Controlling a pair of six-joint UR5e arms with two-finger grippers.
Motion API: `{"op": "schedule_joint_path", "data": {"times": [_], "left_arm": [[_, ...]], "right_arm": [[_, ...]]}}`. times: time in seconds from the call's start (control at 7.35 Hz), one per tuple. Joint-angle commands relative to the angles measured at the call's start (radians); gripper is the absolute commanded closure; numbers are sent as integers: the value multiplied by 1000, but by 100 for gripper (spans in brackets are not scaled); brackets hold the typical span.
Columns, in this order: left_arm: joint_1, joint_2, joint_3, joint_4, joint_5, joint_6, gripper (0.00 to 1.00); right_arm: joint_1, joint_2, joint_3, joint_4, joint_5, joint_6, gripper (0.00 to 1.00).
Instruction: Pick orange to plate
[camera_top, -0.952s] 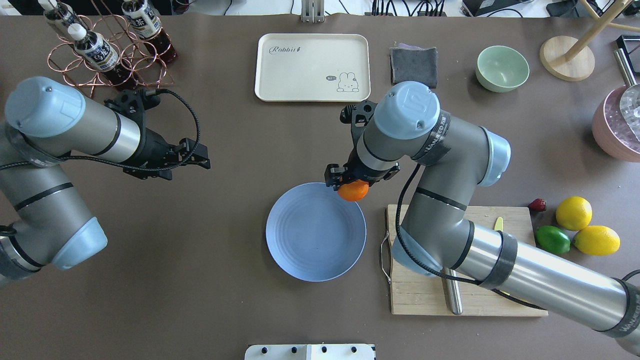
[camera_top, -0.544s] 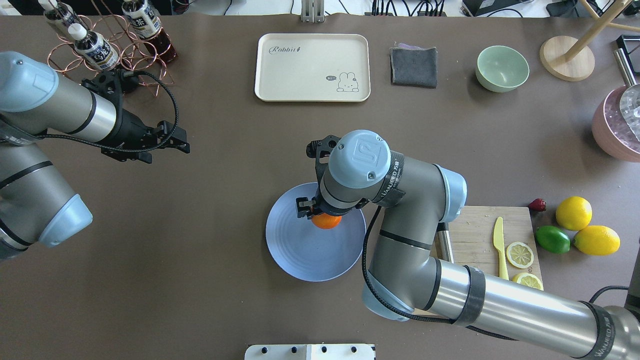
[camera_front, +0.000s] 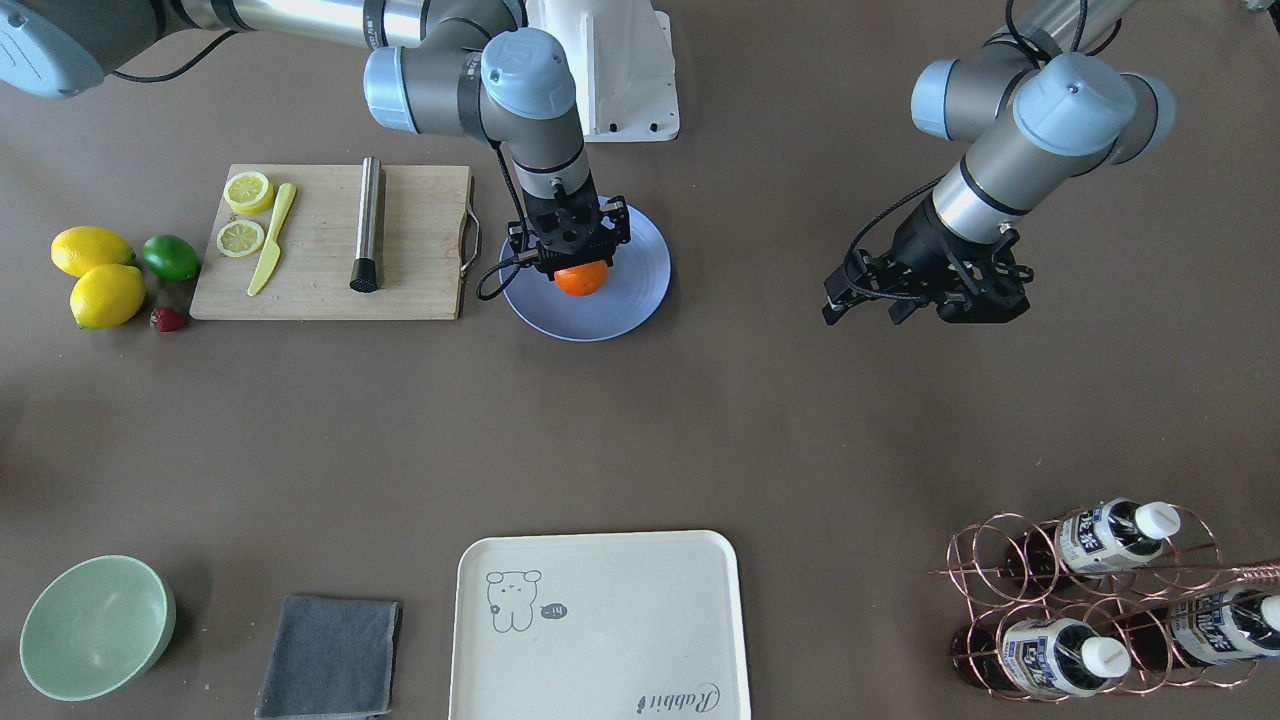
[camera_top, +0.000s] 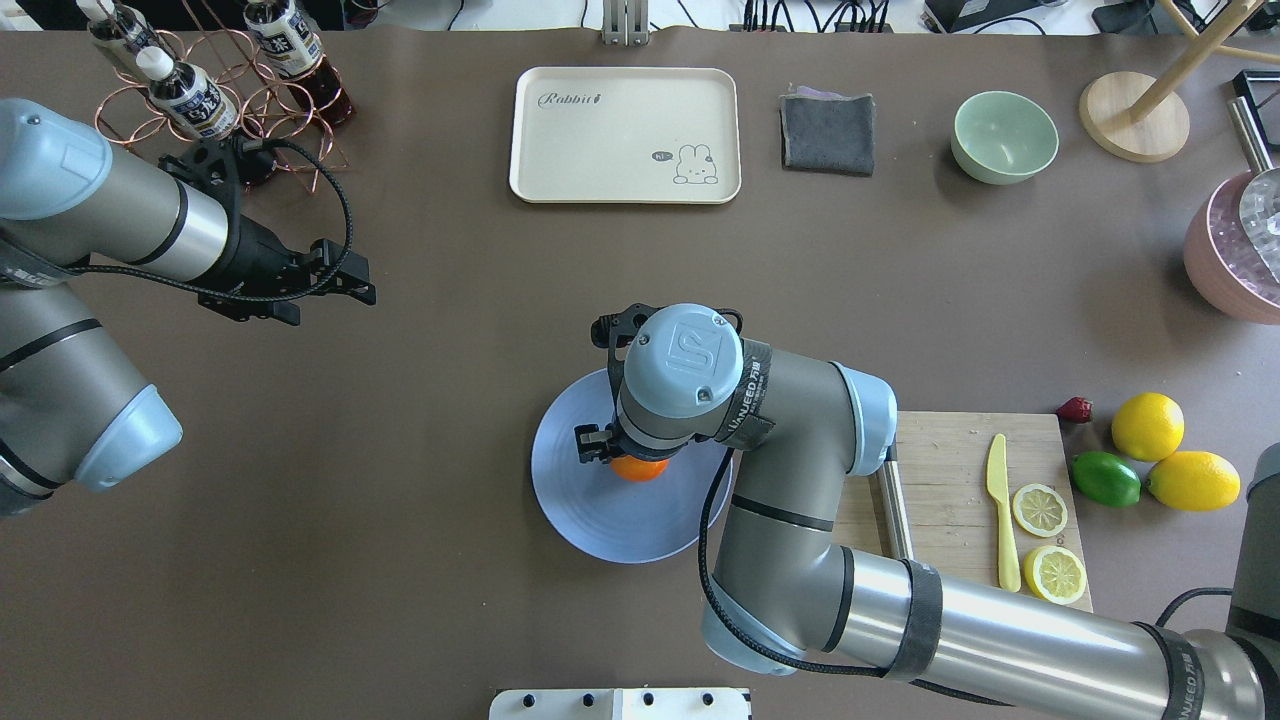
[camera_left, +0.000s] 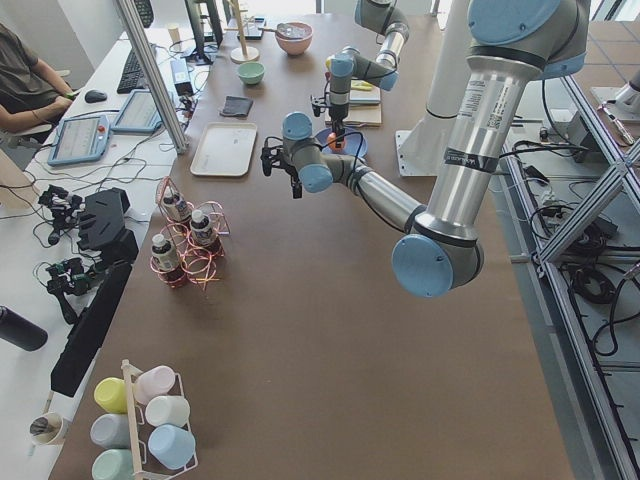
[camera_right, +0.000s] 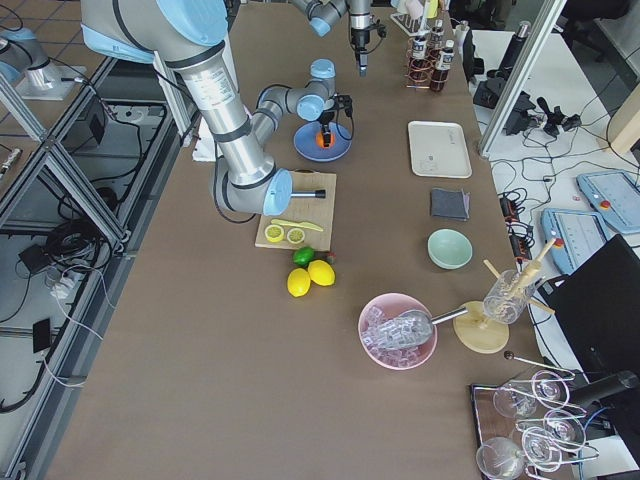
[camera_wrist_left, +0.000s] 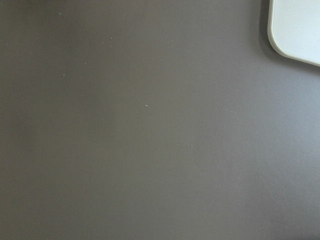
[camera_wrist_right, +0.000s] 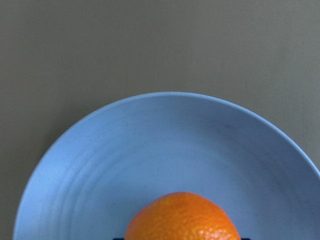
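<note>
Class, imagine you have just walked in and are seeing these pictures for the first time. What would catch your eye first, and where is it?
The bright orange stands out first, gripped by the right gripper over the blue plate near the table's middle. Next come the yellow lemons and the green lime, clustered beside the wooden cutting board on the robot's right.

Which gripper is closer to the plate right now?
Right. The right gripper is directly over the plate, jaws shut on the orange. The left gripper hangs well off to the robot's left, above the table.
</note>
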Motion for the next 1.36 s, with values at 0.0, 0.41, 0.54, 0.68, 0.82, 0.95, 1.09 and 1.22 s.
{"op": "schedule_joint_path", "data": {"times": [0.0,0.41,0.54,0.68,0.82,0.95,1.09,1.22], "left_arm": [[0,8,0,0,0,0,3],[-46,14,5,12,-40,27,3],[-107,15,15,47,-104,126,3],[-170,17,12,136,-129,267,3],[-266,46,3,226,-173,437,3],[-343,87,9,262,-204,601,3],[-430,142,14,314,-212,793,3],[-528,168,28,398,-213,992,3]], "right_arm": [[-13,0,-1,1,-11,0,2],[25,-11,49,-5,-2,-3,1],[112,-58,124,-65,56,-20,1],[253,-116,172,-104,171,-111,0],[400,-188,183,-107,283,-279,0],[517,-266,177,-107,357,-431,0],[632,-361,177,-107,409,-598,0],[724,-453,171,-109,437,-752,0]]}}
